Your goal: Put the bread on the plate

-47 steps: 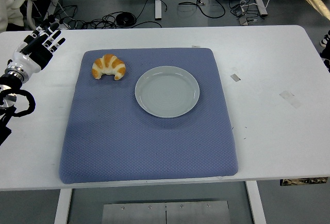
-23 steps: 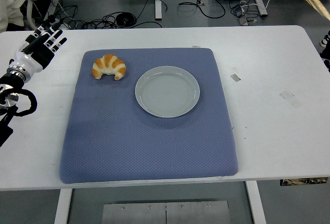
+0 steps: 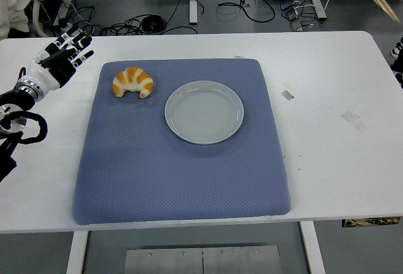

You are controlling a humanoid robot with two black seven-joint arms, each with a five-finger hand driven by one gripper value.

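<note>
Bread, here a golden croissant (image 3: 133, 82), lies untouched near the far left corner of the blue mat (image 3: 182, 160), just left of the pale round plate (image 3: 204, 111) and apart from its rim; the plate itself holds nothing. Neither of them has shifted over the last second. What has changed is the left hand (image 3: 58, 62): a second ago it hung further out over the bare white table (image 3: 327, 97), half a second ago it had drawn slightly to the right, and now it has swung in toward the mat and a little further up the table, closing part of the gap to the croissant. That reads as the opening of the reach, so the task is at its very start, with grasp, carry and release all yet to come. The hand sits over the table just outside the mat's left border, still clearly apart from the bread, with its fingers (image 3: 78, 42) extended and slightly fanned, pointing up and to the right, and gripping nothing. The black forearm trails back to the picture's left edge. The right arm does not show at all.
</note>
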